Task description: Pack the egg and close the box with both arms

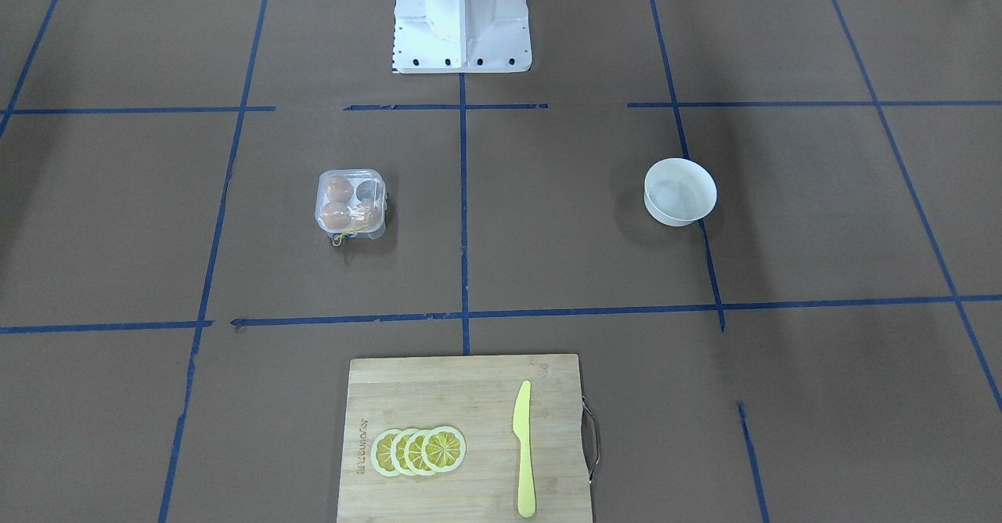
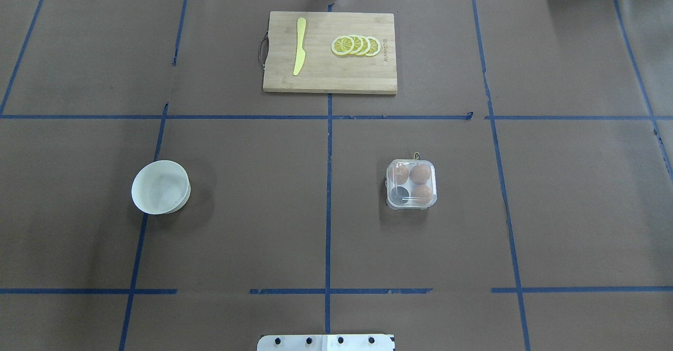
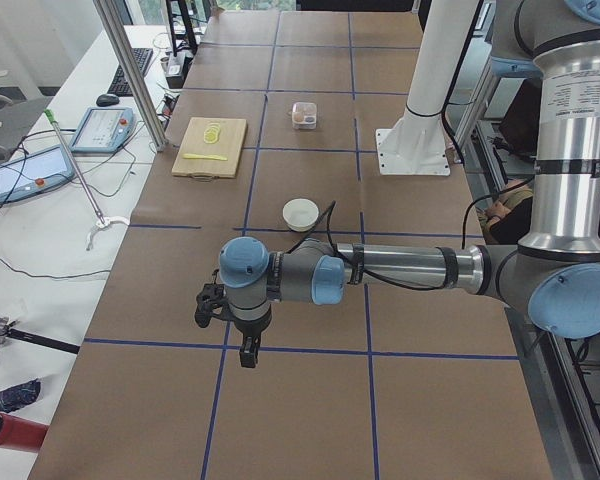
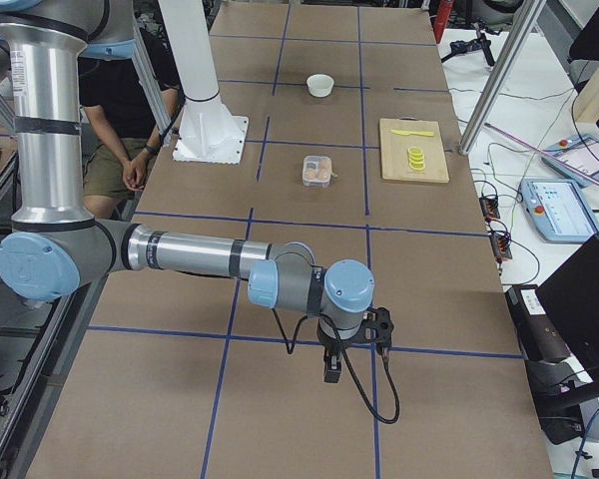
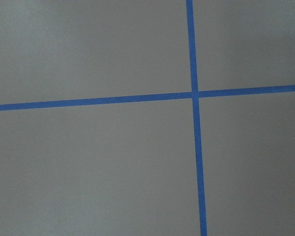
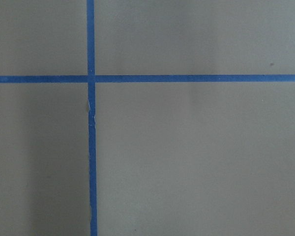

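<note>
The clear plastic box (image 2: 411, 184) stands on the brown table, right of centre in the overhead view and left of centre in the front view (image 1: 351, 203). Three tan-brown eggs fill three cups, one egg (image 2: 420, 174) at the far right; the near-left cup (image 2: 400, 195) is empty. The lid seems to lie down over the cups. Yellow string (image 1: 350, 231) hangs at its far side. My left gripper (image 3: 248, 352) and right gripper (image 4: 331, 369) hang over bare table at opposite ends, far from the box; I cannot tell if they are open or shut.
A white bowl (image 2: 160, 187) stands on the left half of the table. A wooden cutting board (image 2: 326, 78) at the far edge carries lemon slices (image 2: 356, 45) and a yellow knife (image 2: 299, 46). The white pedestal (image 1: 462, 14) stands at the near edge.
</note>
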You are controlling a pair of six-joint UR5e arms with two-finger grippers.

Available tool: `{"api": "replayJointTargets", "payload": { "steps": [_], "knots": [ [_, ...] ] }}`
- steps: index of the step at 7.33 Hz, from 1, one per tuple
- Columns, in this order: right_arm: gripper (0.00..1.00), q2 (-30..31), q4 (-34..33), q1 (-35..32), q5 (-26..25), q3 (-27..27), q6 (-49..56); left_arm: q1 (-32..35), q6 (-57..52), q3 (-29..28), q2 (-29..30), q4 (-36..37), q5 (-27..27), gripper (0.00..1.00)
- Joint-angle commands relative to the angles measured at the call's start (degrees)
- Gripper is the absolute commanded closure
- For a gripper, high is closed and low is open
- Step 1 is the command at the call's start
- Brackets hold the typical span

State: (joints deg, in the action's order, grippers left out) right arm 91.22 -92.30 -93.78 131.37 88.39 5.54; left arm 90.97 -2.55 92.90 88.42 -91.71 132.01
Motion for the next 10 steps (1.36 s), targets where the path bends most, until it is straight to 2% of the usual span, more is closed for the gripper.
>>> {"api": "replayJointTargets", "payload": {
  "steps": [1,10],
  "knots": [
    [0.00,0.01,-0.07,0.00,0.81,-0.06,0.88,0.00,0.00,0.00,0.00,-0.22,0.00,0.00],
    [0.00,-0.16,0.10,0.00,4.42,-1.11,-3.42,0.00,0.00,-0.44,-0.09,-0.31,0.09,0.00]
  ]
}}
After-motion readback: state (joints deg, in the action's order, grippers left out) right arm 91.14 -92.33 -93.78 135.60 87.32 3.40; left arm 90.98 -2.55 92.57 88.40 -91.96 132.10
